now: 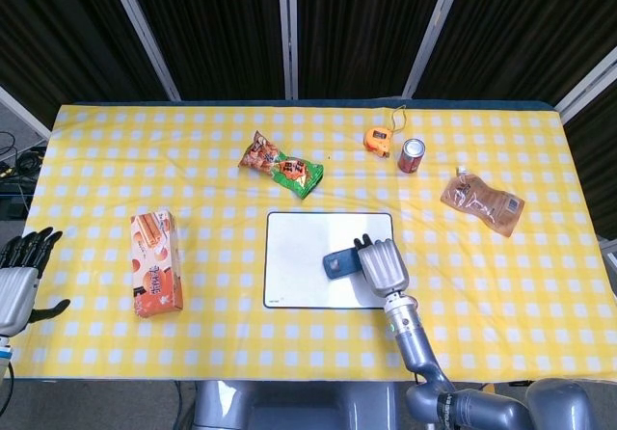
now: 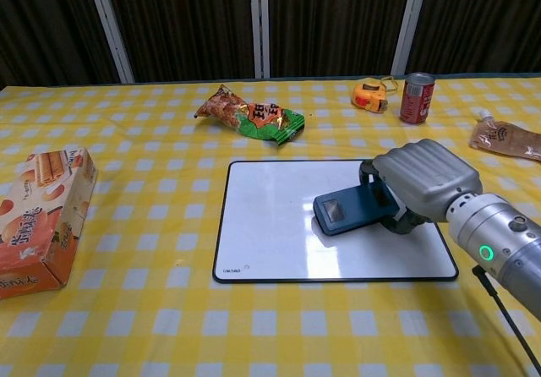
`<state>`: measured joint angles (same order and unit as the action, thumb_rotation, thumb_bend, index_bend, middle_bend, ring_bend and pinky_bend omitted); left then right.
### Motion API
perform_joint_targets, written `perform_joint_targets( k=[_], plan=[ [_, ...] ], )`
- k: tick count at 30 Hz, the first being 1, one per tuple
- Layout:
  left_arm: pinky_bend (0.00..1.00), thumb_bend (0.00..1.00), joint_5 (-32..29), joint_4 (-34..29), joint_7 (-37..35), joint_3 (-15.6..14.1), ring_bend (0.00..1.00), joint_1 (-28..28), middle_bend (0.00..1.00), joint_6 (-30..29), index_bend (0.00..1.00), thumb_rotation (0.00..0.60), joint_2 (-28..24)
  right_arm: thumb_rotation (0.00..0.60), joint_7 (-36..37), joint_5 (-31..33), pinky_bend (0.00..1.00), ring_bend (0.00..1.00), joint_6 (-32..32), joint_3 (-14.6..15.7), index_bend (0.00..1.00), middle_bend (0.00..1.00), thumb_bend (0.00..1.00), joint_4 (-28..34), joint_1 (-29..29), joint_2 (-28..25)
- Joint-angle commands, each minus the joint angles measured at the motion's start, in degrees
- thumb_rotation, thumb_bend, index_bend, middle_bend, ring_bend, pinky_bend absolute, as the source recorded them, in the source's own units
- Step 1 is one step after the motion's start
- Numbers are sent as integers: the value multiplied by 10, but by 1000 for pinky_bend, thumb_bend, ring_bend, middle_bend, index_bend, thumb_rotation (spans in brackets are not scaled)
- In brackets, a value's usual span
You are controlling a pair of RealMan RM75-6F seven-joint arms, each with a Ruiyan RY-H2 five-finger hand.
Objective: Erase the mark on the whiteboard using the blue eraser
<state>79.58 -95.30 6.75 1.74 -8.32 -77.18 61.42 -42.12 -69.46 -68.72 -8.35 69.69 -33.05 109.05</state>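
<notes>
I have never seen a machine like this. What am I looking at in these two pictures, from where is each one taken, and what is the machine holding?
This is a robot with two arms, each ending in a hand with fingers like a human's. Both pictures come from the robot's own cameras: the head view looks down from above, the chest view looks forward from lower down.

Its right hand holds the blue eraser on the whiteboard, which lies flat on a table with a yellow checked cloth. No mark can be seen on the board; the eraser may be covering it. Its left hand shows only in the head view, at the table's left edge, holding nothing, fingers apart.

Also on the table: an orange snack box, a snack bag, a tape measure, a red can and a brown pouch.
</notes>
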Motion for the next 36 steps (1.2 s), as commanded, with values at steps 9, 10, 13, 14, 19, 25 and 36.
perform_joint_targets(
  k=[9, 10, 13, 14, 19, 25, 36],
  plan=[
    [0, 177, -2, 0, -2, 1, 0, 0, 0, 1, 0, 600, 0, 600, 41, -23, 682, 643, 15, 12, 860, 721, 362, -21, -3, 39],
    [0, 177, -2, 0, -2, 1, 0, 0, 0, 1, 0, 600, 0, 600, 44, -24, 682, 643, 17, 12, 860, 721, 361, -26, -4, 43],
    [0, 177, -5, 1, -2, 1, 0, -1, 0, 3, 0, 600, 0, 600, 52, -28, 682, 643, 21, 10, 860, 721, 360, -42, -7, 52],
    [0, 178, -6, 2, -2, 2, 0, -1, 0, 4, 0, 600, 1, 600, 54, -28, 682, 643, 22, 9, 860, 721, 359, -47, -8, 54],
    [0, 178, -11, 5, -4, 3, 0, -3, 0, 8, 0, 600, 1, 600, 59, -33, 682, 643, 27, 6, 859, 721, 355, -71, -12, 62],
    [0, 178, -13, 7, -3, 4, 0, -4, 0, 11, 0, 600, 2, 600, 65, -38, 682, 643, 29, 3, 859, 720, 349, -101, -14, 71],
    [0, 178, -13, 6, 0, 4, 0, -4, 0, 9, 0, 600, 3, 600, 72, -37, 682, 643, 22, -16, 859, 720, 349, -123, -12, 60]
  ],
)
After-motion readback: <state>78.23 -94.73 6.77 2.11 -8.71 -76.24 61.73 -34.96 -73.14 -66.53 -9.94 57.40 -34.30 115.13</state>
